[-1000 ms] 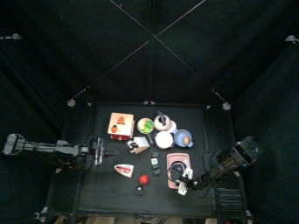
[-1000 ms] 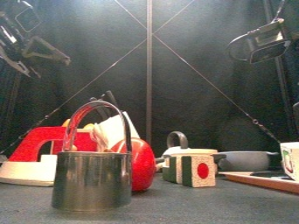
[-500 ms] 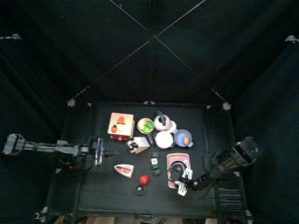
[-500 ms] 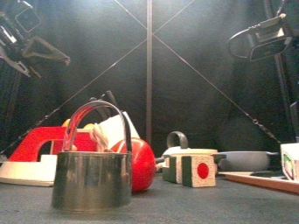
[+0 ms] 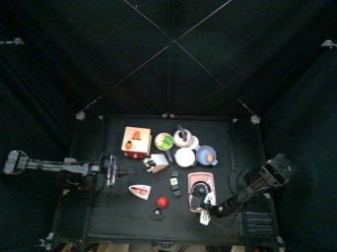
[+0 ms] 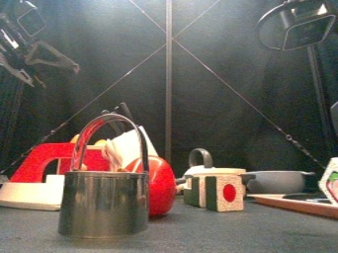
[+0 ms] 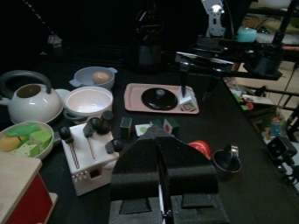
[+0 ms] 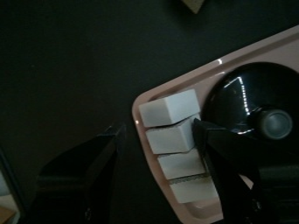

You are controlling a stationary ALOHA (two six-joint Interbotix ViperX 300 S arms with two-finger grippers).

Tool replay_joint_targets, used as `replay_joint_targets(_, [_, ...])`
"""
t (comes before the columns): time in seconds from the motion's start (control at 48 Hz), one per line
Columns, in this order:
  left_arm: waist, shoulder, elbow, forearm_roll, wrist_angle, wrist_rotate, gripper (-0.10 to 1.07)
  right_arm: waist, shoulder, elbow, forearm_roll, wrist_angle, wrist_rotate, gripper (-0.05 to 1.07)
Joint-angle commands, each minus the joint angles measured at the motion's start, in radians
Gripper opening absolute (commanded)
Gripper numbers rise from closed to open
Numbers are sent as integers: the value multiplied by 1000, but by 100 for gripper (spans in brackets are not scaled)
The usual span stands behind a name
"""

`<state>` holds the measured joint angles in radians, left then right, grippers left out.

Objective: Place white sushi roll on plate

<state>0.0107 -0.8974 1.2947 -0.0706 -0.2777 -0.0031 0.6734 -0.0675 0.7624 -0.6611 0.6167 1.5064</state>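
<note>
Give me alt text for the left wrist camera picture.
A pale pink oblong plate lies on the black table, carrying a black piece, with the right arm's gripper hanging over its right-hand end. Nearer are a white teapot, bowls and the left gripper.

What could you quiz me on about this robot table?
1. True or false: the right gripper is clamped shut on the white sushi roll.
2. What colour is the plate? A pink, B green, C blue.
3. Where does the white sushi roll lie?

Key:
1. False. Its jaws stand open.
2. A.
3. On the plate, along its edge, beside a black round piece.
</note>
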Motion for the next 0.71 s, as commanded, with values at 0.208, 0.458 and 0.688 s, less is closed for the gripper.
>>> replay_joint_targets(0.208, [2,5,-11,-3,-5,0,0,-3,-61,-28,-48,133,2,94])
replay_joint_targets(0.458, [2,5,-11,-2,-5,0,0,-6,-110,-35,-69,170,3,94])
replay_joint_targets(0.688, [2,5,-11,-2,-5,0,0,-11,-114,-37,-91,179,2,93])
